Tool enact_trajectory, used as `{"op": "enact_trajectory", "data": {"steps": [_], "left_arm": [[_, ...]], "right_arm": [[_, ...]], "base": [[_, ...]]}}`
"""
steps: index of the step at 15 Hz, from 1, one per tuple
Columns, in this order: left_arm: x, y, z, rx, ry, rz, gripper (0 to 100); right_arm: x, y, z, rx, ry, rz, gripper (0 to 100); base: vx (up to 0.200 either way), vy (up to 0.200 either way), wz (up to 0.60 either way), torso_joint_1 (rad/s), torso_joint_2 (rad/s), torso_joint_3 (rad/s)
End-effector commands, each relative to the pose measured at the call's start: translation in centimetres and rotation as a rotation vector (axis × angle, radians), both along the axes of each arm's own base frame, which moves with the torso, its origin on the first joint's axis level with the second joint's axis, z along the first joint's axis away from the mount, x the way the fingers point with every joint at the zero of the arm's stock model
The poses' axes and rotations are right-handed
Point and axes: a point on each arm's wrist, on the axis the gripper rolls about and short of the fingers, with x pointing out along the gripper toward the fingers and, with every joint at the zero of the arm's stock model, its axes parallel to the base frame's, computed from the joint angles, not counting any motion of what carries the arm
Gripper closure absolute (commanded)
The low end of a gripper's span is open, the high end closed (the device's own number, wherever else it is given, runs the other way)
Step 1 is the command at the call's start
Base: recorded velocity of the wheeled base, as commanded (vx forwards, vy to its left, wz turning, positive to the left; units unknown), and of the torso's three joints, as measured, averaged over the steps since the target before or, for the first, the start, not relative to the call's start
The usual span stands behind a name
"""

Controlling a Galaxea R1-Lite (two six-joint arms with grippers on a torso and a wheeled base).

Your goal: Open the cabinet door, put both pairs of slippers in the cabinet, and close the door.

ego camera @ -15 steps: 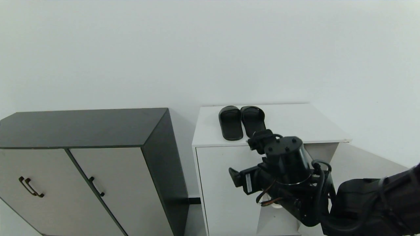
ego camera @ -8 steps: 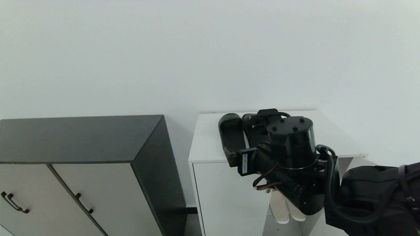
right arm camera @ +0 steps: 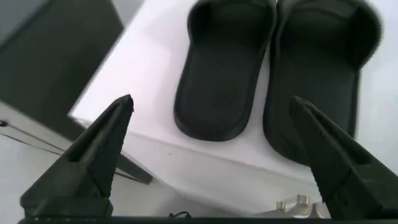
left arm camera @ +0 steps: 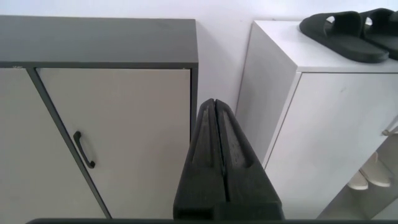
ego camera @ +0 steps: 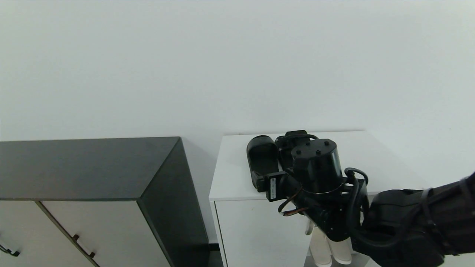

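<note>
A pair of black slippers lies side by side on top of a white stand; the left wrist view shows the black slippers too. My right gripper hangs open just above the near ends of the black slippers, one finger to each side of the pair. A pair of white slippers stands in the stand's lower shelf. The dark-topped cabinet on the left has its doors shut. My left gripper is shut on nothing, low in front of the cabinet's door.
The cabinet door carries a dark handle; another handle shows low in the head view. A narrow gap separates cabinet and stand. A plain white wall stands behind both.
The head camera has shifted, so cabinet and stand sit lower in the picture. My right gripper has come up from in front of the stand's edge to above the black slippers.
</note>
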Motion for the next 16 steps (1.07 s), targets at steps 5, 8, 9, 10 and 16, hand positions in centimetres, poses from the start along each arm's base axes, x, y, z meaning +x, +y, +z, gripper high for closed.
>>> {"op": "enact_trajectory", "data": {"steps": [5,8,9,10,16], "left_arm": [[0.0,0.0,0.0,0.0,0.001,0.001,100],[0.0,0.0,0.0,0.0,0.001,0.001,100],[0.0,0.0,0.0,0.0,0.001,0.001,100],[0.0,0.0,0.0,0.0,0.001,0.001,100],[0.0,0.0,0.0,-0.002,0.001,0.001,100]], "right_arm": [[8.3,0.3,-4.7,-0.059,-0.016,-0.132,0],[11.4,0.6,-5.5,-0.07,-0.044,-0.165,0],[12.3,0.5,-5.5,-0.065,-0.057,-0.177,0],[12.9,0.7,-5.6,-0.061,-0.065,-0.181,0],[14.5,1.2,-5.4,-0.075,-0.108,-0.185,0]], "base": [[0.0,0.0,0.0,0.0,0.0,0.0],[0.0,0.0,0.0,0.0,0.0,0.0],[0.0,0.0,0.0,0.0,0.0,0.0],[0.0,0.0,0.0,0.0,0.0,0.0],[0.0,0.0,0.0,0.0,0.0,0.0]]}}
